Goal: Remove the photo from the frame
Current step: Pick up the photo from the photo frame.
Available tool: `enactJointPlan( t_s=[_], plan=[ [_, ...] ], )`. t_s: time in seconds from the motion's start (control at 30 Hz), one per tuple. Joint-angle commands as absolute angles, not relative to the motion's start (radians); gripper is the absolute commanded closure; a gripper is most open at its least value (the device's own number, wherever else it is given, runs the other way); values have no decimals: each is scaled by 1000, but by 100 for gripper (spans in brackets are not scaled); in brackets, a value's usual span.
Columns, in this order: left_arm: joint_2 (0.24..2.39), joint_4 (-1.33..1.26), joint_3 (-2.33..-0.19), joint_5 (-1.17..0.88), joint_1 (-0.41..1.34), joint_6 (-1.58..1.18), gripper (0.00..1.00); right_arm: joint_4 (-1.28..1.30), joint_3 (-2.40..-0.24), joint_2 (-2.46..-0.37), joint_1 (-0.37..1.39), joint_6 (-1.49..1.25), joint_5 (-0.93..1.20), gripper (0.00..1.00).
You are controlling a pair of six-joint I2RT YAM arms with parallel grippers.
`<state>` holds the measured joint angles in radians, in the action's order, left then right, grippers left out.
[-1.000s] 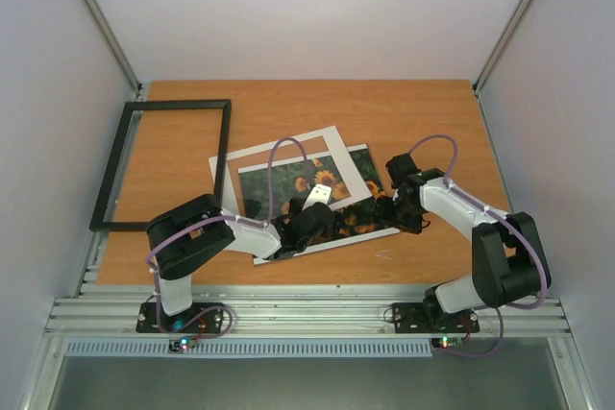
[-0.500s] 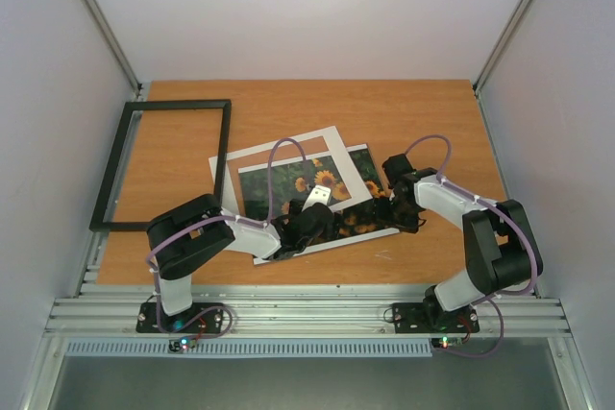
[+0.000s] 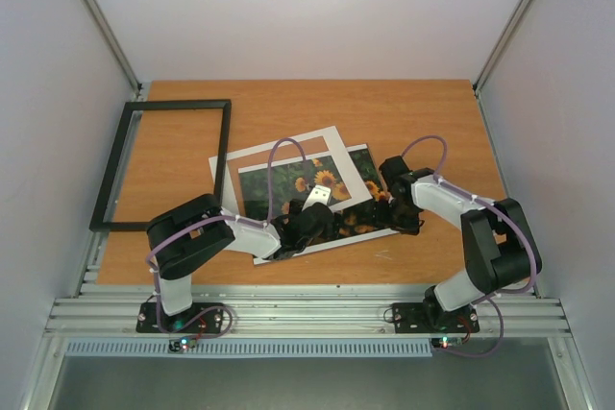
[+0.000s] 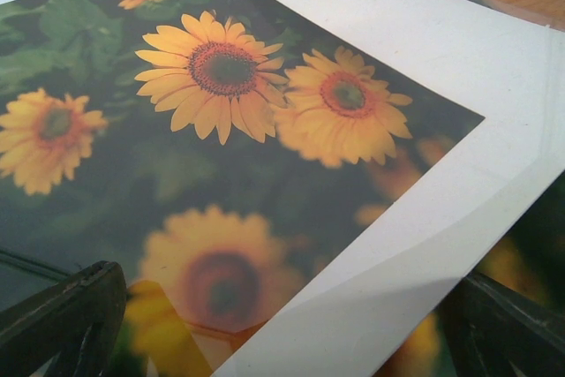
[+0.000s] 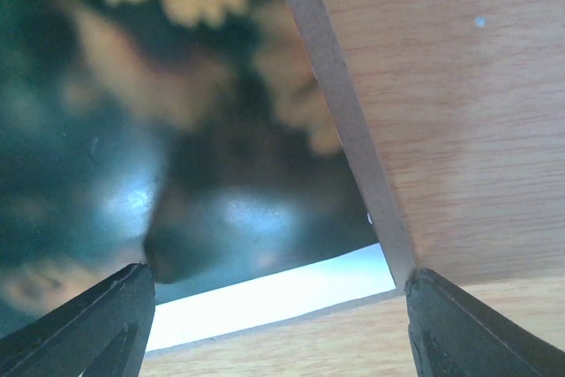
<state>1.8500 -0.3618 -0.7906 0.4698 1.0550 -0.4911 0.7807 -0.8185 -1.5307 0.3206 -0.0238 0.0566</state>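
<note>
The photo (image 3: 283,184), sunflowers on dark green, lies flat mid-table, and the white mat (image 3: 248,155) lies tilted over it. The black frame (image 3: 178,105) lies apart at the far left with bare table inside it. My left gripper (image 3: 332,220) is open, low over the mat's near-right corner. In the left wrist view its jaws (image 4: 291,324) stand wide apart with the mat (image 4: 415,59) and photo (image 4: 221,77) between them. My right gripper (image 3: 384,210) is open at the photo's near-right corner. In the right wrist view (image 5: 278,306) its jaws straddle that corner of the photo (image 5: 132,130), and nothing is gripped.
The wooden table (image 3: 423,112) is bounded by white walls left, right and behind. A pale strip (image 5: 340,121) runs along the photo's near edge. Purple cables (image 3: 288,141) loop above both wrists.
My right gripper has moved slightly down, closer onto the photo's near-right corner. The left arm, mat, photo and frame have not moved.
</note>
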Motion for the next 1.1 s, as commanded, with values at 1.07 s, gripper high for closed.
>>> enactJointPlan(
  t_s=[1.07],
  plan=[
    [1854,-399,-778,459,1051,-532,4,765,-862,-1483,370,-17,79,30]
  ],
)
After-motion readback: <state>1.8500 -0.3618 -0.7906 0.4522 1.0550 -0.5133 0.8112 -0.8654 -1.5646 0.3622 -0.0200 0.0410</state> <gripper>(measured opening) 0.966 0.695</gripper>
